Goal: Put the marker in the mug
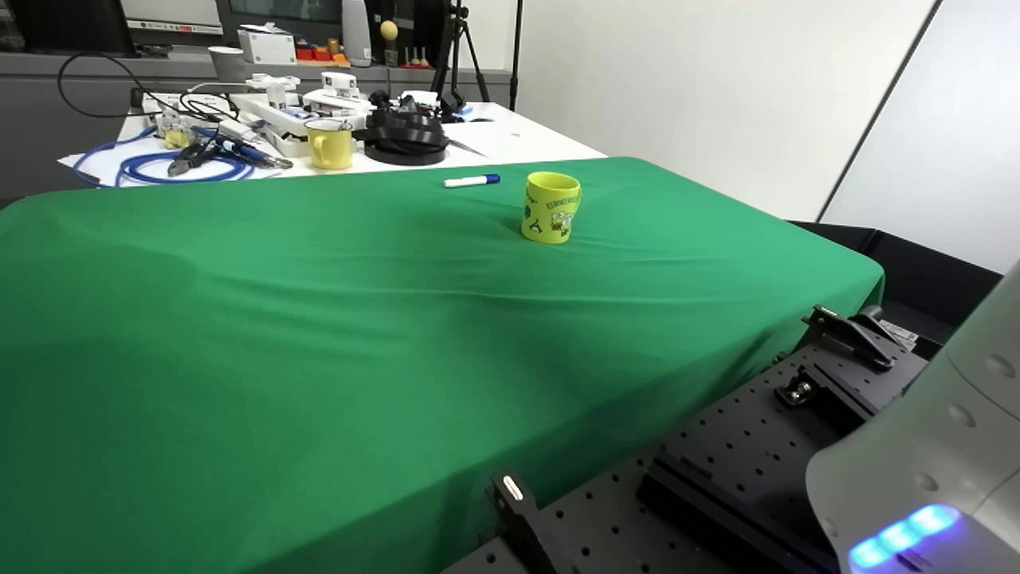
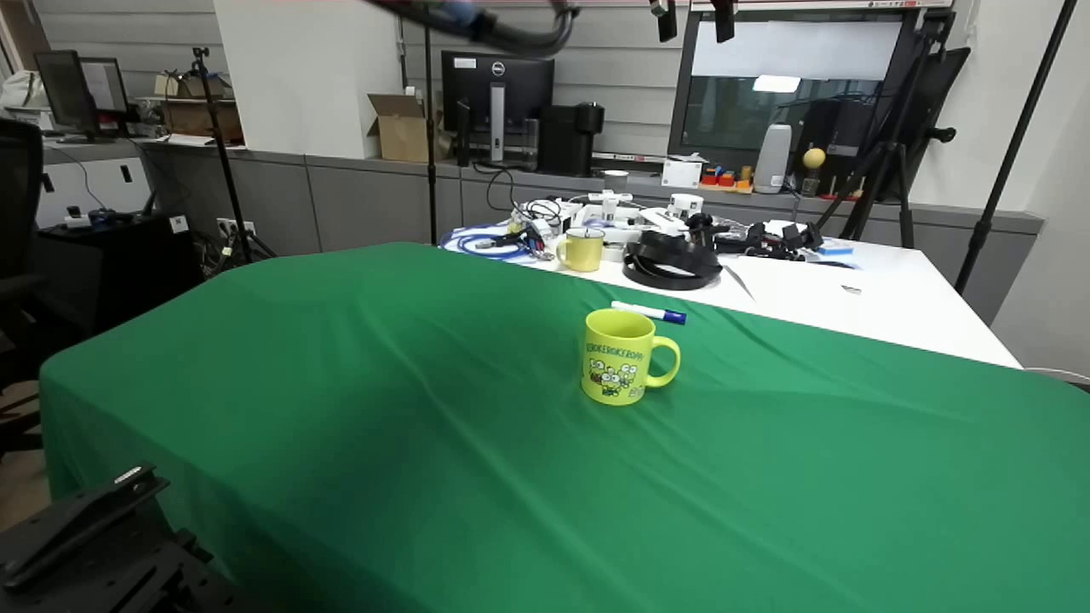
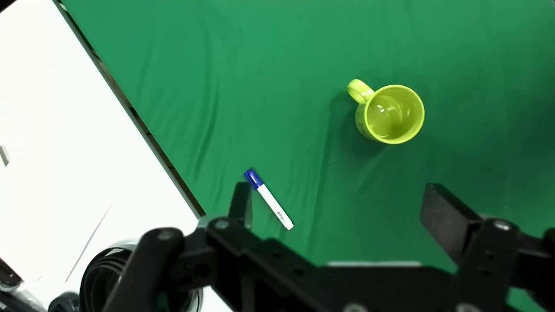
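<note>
The marker is white with a blue cap and lies flat on the green cloth; it shows in both exterior views and in the wrist view. The yellow-green mug with cartoon markings stands upright near it, its handle turned to the far side. The wrist view looks down into the mug, and nothing shows inside. My gripper is open and empty, high above the cloth. The marker shows near its left finger, beyond it. The fingertips also show at the top of an exterior view.
The green cloth covers the table. Behind it, a white table holds cables, a black coil and another yellow cup. A black perforated plate with clamps is beside the robot's base.
</note>
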Controlling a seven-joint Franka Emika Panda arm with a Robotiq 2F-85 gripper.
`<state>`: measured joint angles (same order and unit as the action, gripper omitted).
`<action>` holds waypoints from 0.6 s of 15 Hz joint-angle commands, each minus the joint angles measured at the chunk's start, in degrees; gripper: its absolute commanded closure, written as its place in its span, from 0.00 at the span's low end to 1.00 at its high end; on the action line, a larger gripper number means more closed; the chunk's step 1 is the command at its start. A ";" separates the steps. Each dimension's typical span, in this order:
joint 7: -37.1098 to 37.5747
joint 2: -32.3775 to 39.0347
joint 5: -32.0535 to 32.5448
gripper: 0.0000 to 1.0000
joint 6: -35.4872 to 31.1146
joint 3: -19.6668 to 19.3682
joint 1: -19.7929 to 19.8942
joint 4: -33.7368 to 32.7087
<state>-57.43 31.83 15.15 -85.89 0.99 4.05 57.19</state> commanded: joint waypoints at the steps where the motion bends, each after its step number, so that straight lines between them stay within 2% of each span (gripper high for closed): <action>1: 0.00 0.00 0.00 0.00 0.00 0.00 0.00 0.00; 3: -6.95 0.92 -0.30 0.00 -3.85 1.27 0.74 -0.18; 9: -24.95 9.89 -1.54 0.00 -13.70 3.69 1.62 -4.21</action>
<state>-74.59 36.70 14.58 -96.74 2.98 4.42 57.19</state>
